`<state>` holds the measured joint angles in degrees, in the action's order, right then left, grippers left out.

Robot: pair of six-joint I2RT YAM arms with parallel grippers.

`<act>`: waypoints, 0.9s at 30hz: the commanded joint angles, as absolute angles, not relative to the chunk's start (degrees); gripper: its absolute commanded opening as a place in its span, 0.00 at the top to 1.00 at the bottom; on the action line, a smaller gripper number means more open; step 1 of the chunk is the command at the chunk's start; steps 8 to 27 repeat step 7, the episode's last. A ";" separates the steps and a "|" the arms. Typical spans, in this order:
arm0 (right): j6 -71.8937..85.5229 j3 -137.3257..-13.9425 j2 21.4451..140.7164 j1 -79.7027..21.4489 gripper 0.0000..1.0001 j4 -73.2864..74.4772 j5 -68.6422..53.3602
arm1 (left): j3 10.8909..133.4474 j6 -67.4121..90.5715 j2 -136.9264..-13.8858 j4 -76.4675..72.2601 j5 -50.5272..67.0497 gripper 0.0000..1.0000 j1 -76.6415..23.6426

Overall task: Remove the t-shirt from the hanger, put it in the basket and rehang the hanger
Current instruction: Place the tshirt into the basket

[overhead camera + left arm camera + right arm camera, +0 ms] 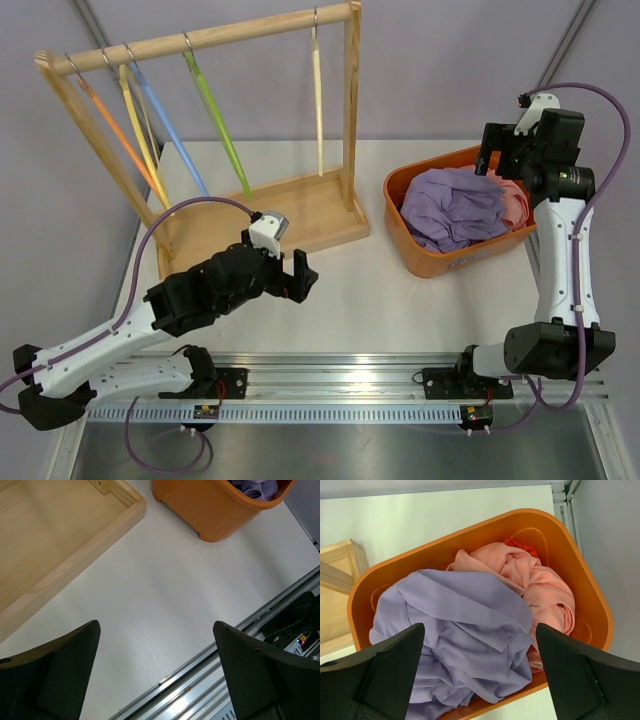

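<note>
**Shirt in bin: retract right tool**
Right tool point(479, 630) and left tool point(156, 625) both stand apart, empty. Shirt point(445, 605) lies in bin point(580, 580) directly below right tool; raise straight up to avoid snagging cloth.

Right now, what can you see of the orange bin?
Orange bin, plastic-looking, rounded corners, rolled rim, upright on the table right of the rack, not touching it. Inside, a crumpled lilac shirt lies beside a peach shirt, with a scrap of red cloth. The right gripper hovers open above, clear of it.
</note>
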<state>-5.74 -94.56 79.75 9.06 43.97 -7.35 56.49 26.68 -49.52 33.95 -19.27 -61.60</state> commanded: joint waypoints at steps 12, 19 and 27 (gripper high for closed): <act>-3.78 -84.91 72.16 9.32 0.01 30.24 -4.66 | 56.25 29.53 -48.17 34.36 -21.18 0.01 -61.52; -3.78 -84.91 72.16 9.32 0.01 30.24 -4.66 | 56.25 29.53 -48.17 34.36 -21.18 0.01 -61.52; -3.78 -84.91 72.16 9.32 0.01 30.24 -4.66 | 56.25 29.53 -48.17 34.36 -21.18 0.01 -61.52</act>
